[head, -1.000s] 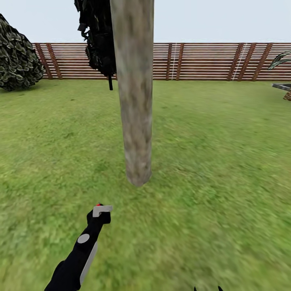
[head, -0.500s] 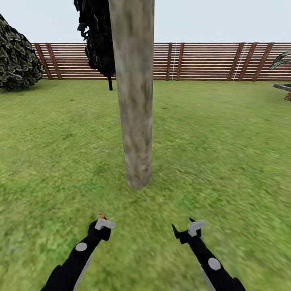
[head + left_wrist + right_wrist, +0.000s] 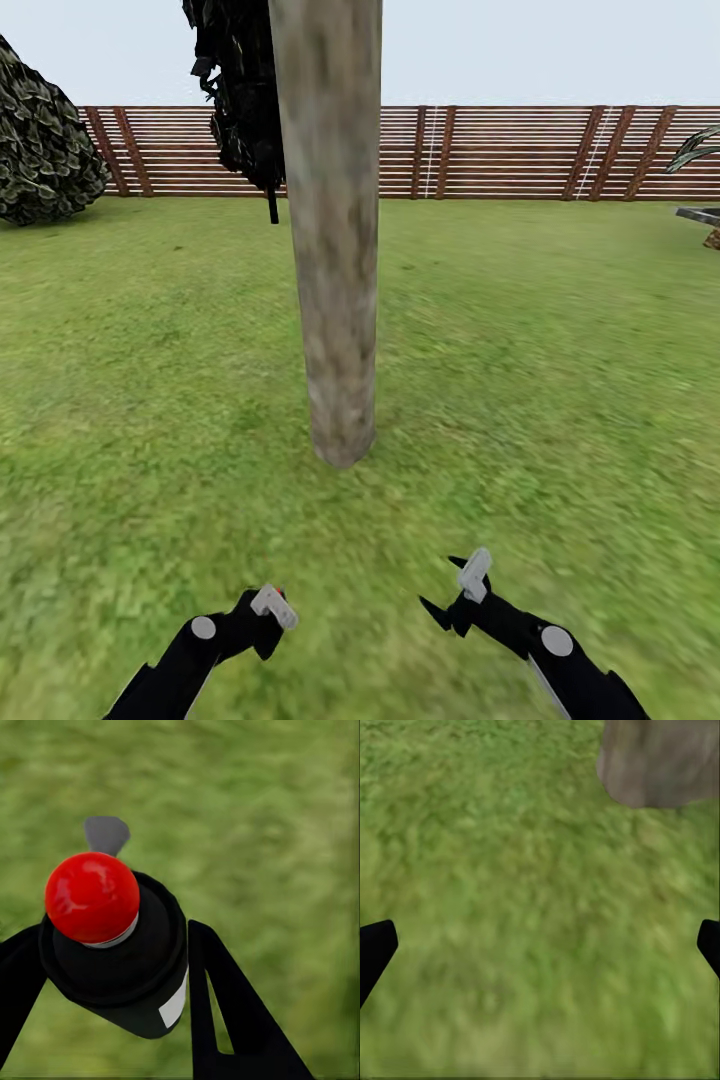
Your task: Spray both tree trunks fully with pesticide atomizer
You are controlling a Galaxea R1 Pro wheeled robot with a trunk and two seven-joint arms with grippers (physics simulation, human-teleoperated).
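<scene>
Before the tree trunk (image 3: 335, 300), my left gripper (image 3: 112, 967) clamps the pesticide atomizer (image 3: 112, 945) by its body; it seems light, rigid, possibly slippery. My right gripper (image 3: 455, 595) gapes empty.

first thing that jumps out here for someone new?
The thick grey-beige tree trunk rising from the grass dead centre, ahead of both arms. Next, the pesticide atomizer with its bright red top, clamped in the left gripper. The right gripper hangs open over bare lawn, with the trunk's base just ahead of it.
</scene>
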